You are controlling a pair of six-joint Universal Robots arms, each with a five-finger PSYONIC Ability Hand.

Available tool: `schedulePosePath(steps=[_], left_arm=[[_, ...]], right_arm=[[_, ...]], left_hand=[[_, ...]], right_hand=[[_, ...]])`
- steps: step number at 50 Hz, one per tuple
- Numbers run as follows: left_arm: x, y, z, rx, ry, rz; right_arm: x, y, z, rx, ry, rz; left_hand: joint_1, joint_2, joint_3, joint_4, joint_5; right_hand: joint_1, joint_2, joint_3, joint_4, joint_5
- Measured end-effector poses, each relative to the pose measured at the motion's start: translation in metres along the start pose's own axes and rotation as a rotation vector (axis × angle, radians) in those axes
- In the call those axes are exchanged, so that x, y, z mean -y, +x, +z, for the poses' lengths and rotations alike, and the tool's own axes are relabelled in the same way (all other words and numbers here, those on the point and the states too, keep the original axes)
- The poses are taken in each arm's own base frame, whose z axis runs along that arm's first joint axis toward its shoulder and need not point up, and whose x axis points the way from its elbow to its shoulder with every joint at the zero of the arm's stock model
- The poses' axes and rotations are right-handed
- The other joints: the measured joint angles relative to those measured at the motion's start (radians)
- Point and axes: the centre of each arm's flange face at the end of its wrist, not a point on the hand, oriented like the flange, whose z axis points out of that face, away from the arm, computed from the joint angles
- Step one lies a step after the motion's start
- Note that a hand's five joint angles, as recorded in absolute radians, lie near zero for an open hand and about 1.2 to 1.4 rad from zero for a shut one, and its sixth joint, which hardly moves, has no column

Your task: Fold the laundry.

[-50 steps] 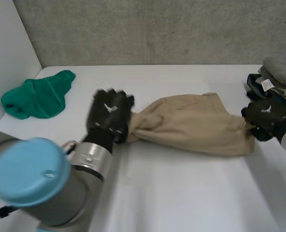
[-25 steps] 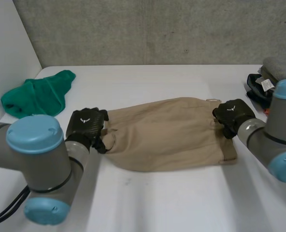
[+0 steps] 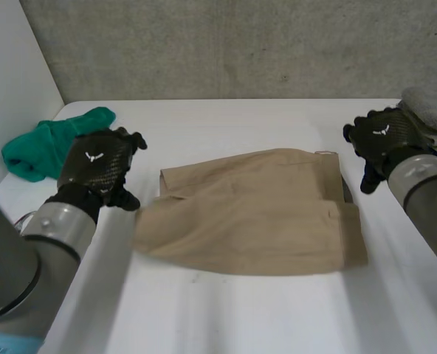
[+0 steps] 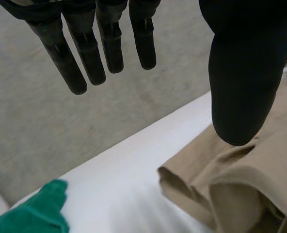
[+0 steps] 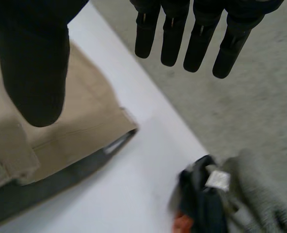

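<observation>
You're looking at the tan garment point(image 3: 255, 214) lying doubled over, flat, mid-table point(image 3: 226, 122). Your left hand point(image 3: 97, 168) is hovering just beside its left end, fingers straight, gripping nothing. Your right hand point(image 3: 384, 136) is hanging near the right end, fingers straight too, empty. Green cloth point(image 3: 56, 144) is sitting far left, clothes pile point(image 3: 432, 110) far right.

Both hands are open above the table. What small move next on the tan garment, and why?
Probably lower the left hand onto the uneven end of the tan fabric garment beside it and pinch it for another fold. Both it and the right hand hover open, off the cloth.
</observation>
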Motion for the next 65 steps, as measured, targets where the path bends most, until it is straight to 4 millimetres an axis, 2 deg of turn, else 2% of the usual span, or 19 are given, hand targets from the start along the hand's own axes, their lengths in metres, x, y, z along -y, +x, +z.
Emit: schedulePosePath(steps=[4,8,9,12,17,21,25,30,36,41,47,48,51,58,65], left_arm=[[-0.006,0.006,-0.013,-0.064,-0.010,0.061],[-0.020,0.012,-0.026,-0.114,-0.049,0.142],[-0.025,0.014,-0.029,-0.125,-0.065,0.163],[-0.036,0.017,-0.036,-0.146,-0.102,0.198],[-0.052,0.021,-0.043,-0.168,-0.156,0.216],[-0.058,0.022,-0.043,-0.172,-0.182,0.216],[-0.056,0.021,-0.042,-0.162,-0.173,0.213],[-0.038,0.017,-0.043,-0.139,-0.108,0.209],[-0.022,0.019,-0.054,-0.153,-0.070,0.201],[-0.024,0.030,-0.072,-0.218,-0.124,0.181],[-0.041,0.042,-0.083,-0.287,-0.243,0.163],[-0.046,0.043,-0.083,-0.295,-0.265,0.162],[-0.058,0.045,-0.082,-0.307,-0.320,0.159],[-0.078,0.043,-0.061,-0.269,-0.353,0.157],[-0.081,0.032,-0.037,-0.163,-0.296,0.170]], right_arm=[[-0.008,-0.010,-0.019,0.101,-0.073,0.007],[-0.022,-0.028,-0.037,0.232,-0.151,0.025],[-0.027,-0.035,-0.042,0.276,-0.169,0.032],[-0.037,-0.048,-0.050,0.351,-0.190,0.047],[-0.049,-0.059,-0.056,0.389,-0.182,0.058],[-0.047,-0.055,-0.055,0.352,-0.139,0.057],[-0.040,-0.045,-0.056,0.304,-0.100,0.052],[-0.033,-0.036,-0.065,0.288,-0.103,0.049],[-0.034,-0.038,-0.083,0.352,-0.182,0.042],[-0.044,-0.044,-0.093,0.404,-0.246,0.008],[-0.056,-0.050,-0.092,0.412,-0.261,-0.013],[-0.060,-0.051,-0.089,0.403,-0.256,-0.014],[-0.069,-0.053,-0.081,0.380,-0.243,-0.014],[-0.085,-0.059,-0.063,0.334,-0.199,-0.015],[-0.093,-0.064,-0.054,0.305,-0.159,-0.022]], left_hand=[[0.075,0.079,0.074,0.092,0.102],[0.178,0.175,0.163,0.186,0.192],[0.293,0.281,0.271,0.292,0.295],[0.327,0.323,0.318,0.336,0.337],[0.321,0.323,0.319,0.336,0.337],[0.293,0.306,0.299,0.312,0.320],[0.289,0.295,0.291,0.297,0.309],[0.314,0.316,0.313,0.326,0.334],[0.416,0.420,0.412,0.431,0.433],[0.416,0.425,0.417,0.439,0.438],[0.320,0.333,0.328,0.351,0.360],[0.208,0.233,0.231,0.242,0.252],[0.076,0.097,0.092,0.107,0.110],[0.014,0.026,0.024,0.021,0.023],[0.014,0.016,0.024,0.021,0.023]], right_hand=[[0.053,0.064,0.056,0.056,0.051],[0.131,0.148,0.138,0.136,0.129],[0.161,0.178,0.169,0.163,0.155],[0.173,0.190,0.182,0.176,0.169],[0.169,0.185,0.176,0.172,0.149],[0.169,0.185,0.176,0.172,0.148],[0.169,0.185,0.176,0.172,0.148],[0.170,0.186,0.178,0.174,0.157],[0.173,0.188,0.178,0.174,0.168],[0.173,0.187,0.178,0.174,0.169],[0.168,0.184,0.175,0.172,0.162],[0.167,0.177,0.166,0.162,0.143],[0.149,0.154,0.142,0.140,0.107],[0.143,0.150,0.134,0.132,0.096],[0.143,0.150,0.134,0.132,0.095]])
